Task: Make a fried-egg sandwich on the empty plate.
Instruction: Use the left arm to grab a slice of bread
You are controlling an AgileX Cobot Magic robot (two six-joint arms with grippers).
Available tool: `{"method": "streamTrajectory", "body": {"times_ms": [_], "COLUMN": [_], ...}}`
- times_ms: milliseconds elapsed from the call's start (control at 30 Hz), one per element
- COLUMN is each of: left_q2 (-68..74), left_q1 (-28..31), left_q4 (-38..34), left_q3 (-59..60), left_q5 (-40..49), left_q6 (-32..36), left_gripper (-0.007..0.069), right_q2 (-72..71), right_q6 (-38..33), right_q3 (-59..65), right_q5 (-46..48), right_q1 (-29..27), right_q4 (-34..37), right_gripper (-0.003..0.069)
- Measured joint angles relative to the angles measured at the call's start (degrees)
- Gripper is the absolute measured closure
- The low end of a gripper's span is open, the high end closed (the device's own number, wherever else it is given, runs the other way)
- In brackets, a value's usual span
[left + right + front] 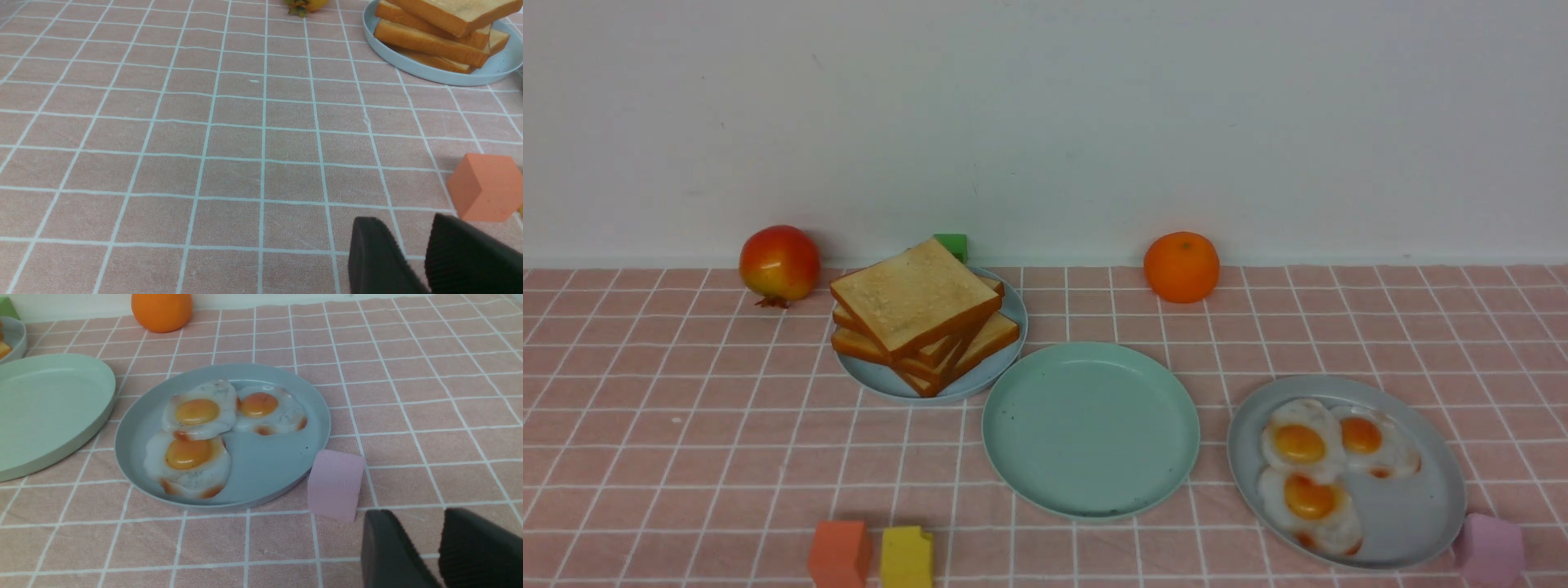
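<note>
Front view: over the whole table, a pink checked tablecloth [686,408]. On its right side, the large grey plate [1421,523] carrying three fried eggs [1298,441]. In the middle, the mint-green plate [1090,429], bare, just beside the pale blue plate [1015,327] left of centre; touching or not, impossible to tell. On the blue one, the pile of toast slices [919,314], corners turned a little against each other.

No fried-egg sandwich built yet; probably a first toast slice needed as base. In the left wrist view, toast well apart from the left gripper [410,232], forward and somewhat to the right, so likely work for the left arm, with the eggs for the right arm.

Left gripper fingers part open, grasping nothing. Same for the right gripper [421,526], raised above the table beside a small pink block [335,484], near the grey plate.
</note>
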Motion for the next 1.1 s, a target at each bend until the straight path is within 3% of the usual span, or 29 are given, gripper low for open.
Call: {"method": "streamTrajectory", "body": {"times_ms": [533,667,967,1100], "left_q2": [0.0,0.0,0.0,0.0], "left_q1": [0.0,0.0,0.0,0.0], "left_q4": [-2.06,-6.95,-8.54,-11.48], "left_q3": [0.74,0.93,0.93,0.93], "left_q5": [-4.55,-11.59,-14.91,-19.97], "left_q6": [0.0,0.0,0.14,-3.85], "left_gripper": [0.0385,0.0385,0.0385,0.0385], "right_q2": [0.0,0.0,0.0,0.0], "right_q6": [0.0,0.0,0.0,3.23], "right_q3": [0.37,0.37,0.37,0.37], "right_q5": [-3.2,-14.8,-35.22,-44.6], "right_q1": [0.0,0.0,0.0,0.0], "right_q4": [-2.26,-2.26,-3.01,-3.39], "right_gripper": [0.0419,0.0419,0.0419,0.0419]}}
